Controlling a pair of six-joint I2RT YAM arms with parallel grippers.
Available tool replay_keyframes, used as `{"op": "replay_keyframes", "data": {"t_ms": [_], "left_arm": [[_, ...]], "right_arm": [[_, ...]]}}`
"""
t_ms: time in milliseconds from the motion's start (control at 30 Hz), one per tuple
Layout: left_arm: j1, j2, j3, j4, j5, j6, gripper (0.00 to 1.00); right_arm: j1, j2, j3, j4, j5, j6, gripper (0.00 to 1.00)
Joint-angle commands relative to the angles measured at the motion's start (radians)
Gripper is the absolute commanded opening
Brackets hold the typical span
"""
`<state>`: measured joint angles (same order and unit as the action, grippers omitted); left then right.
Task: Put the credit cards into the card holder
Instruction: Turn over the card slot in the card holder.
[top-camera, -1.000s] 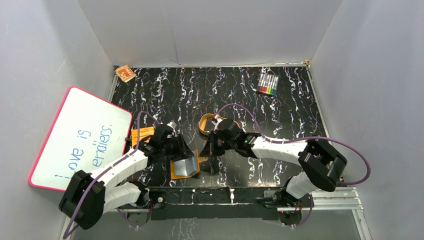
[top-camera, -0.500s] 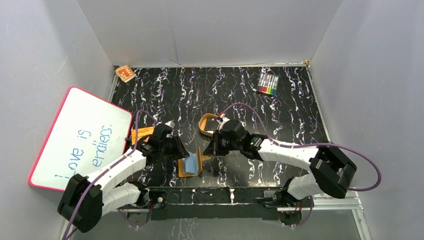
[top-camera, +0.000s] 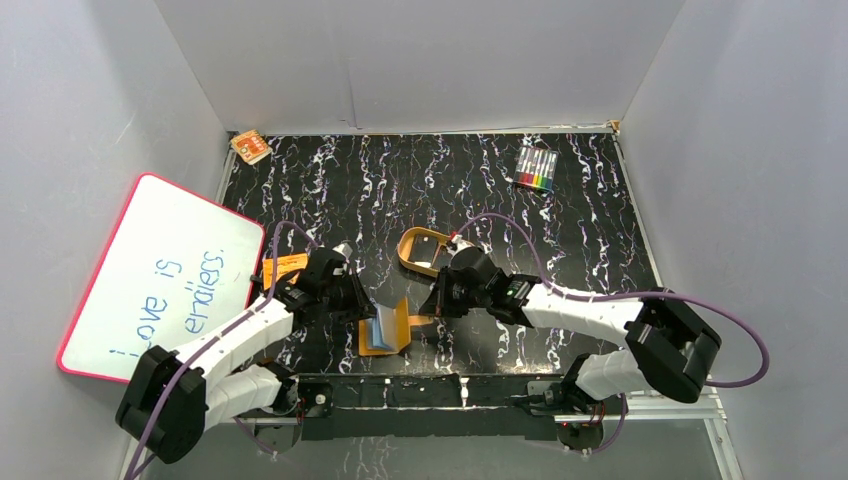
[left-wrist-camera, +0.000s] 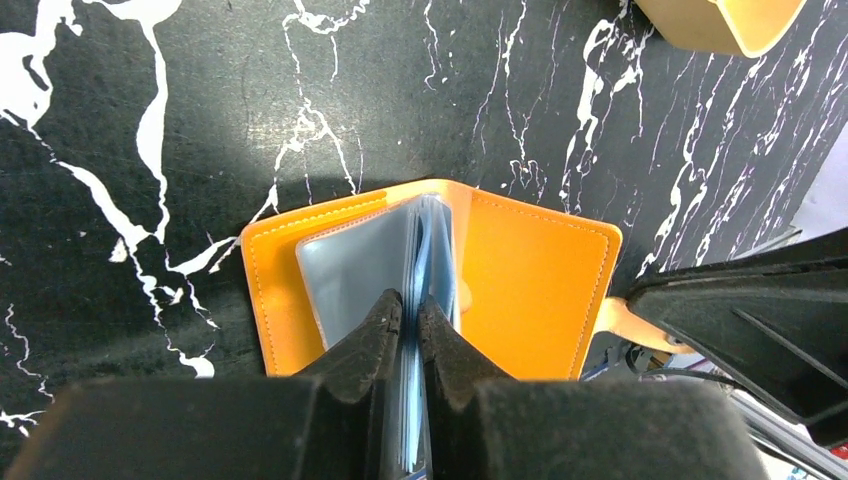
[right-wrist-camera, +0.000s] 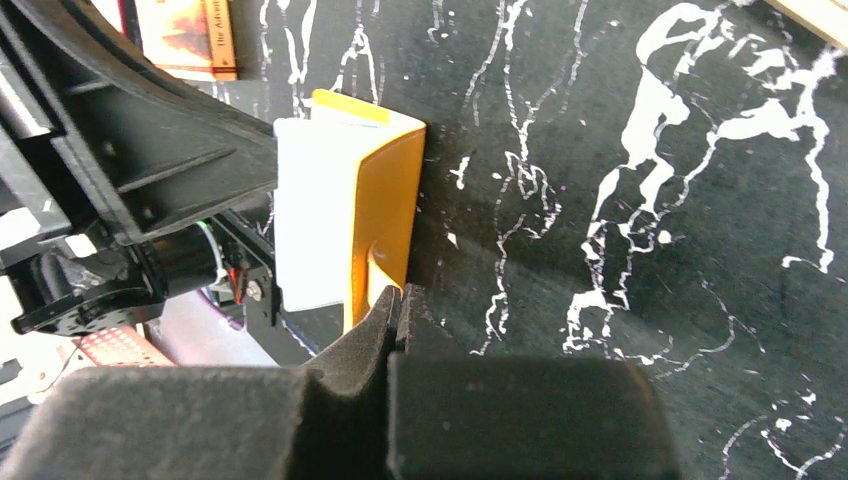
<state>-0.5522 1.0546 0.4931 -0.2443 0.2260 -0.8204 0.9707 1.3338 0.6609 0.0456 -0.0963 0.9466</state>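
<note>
Whiteboard (top-camera: 160, 275) at left; marker pack (top-camera: 536, 169) far right; tan tray (top-camera: 403, 248) centre; orange booklet (top-camera: 283, 268).

You can see the card holder (left-wrist-camera: 530, 290) has a smooth orange cover that looks like leather, with neat stitching. Its sleeves (left-wrist-camera: 350, 265) are clear shiny plastic, the table (left-wrist-camera: 150, 200) is smooth black marble-look, and the left gripper (left-wrist-camera: 408, 302) has matt black foam-like pads (left-wrist-camera: 375, 335)

Whiteboard (top-camera: 160, 280), at the left wall: blue handwriting in two lines reads "Love is endless."

Orange booklet (right-wrist-camera: 185, 30), right wrist view: printed lettering along its edge begins "The Adven"; the remainder is cut off.

Small orange packet (top-camera: 250, 147) and marker pack (top-camera: 536, 168): print too small to read.
</note>
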Motion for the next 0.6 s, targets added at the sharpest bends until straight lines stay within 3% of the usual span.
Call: {"op": "replay_keyframes", "data": {"t_ms": [0, 167, 300, 367, 567], "left_arm": [[-0.002, 0.014, 0.036, 0.003, 0.06, -0.003, 0.03], [-0.002, 0.045, 0.075, -0.012, 0.076, -0.008, 0.0], [-0.002, 0.069, 0.112, -0.045, 0.066, -0.015, 0.0], [-0.002, 0.082, 0.129, -0.057, 0.06, -0.021, 0.0], [-0.004, 0.122, 0.172, -0.077, 0.043, -0.037, 0.0]], "right_arm": [[0.001, 0.005, -0.004, -0.044, 0.048, 0.008, 0.0], [0.001, 0.025, 0.0, -0.148, 0.089, -0.009, 0.03], [-0.005, -0.031, -0.007, -0.2, 0.136, -0.04, 0.47], [-0.007, -0.072, 0.002, -0.236, 0.151, -0.069, 0.59], [-0.008, -0.185, 0.084, -0.32, 0.143, -0.19, 0.64]]}}
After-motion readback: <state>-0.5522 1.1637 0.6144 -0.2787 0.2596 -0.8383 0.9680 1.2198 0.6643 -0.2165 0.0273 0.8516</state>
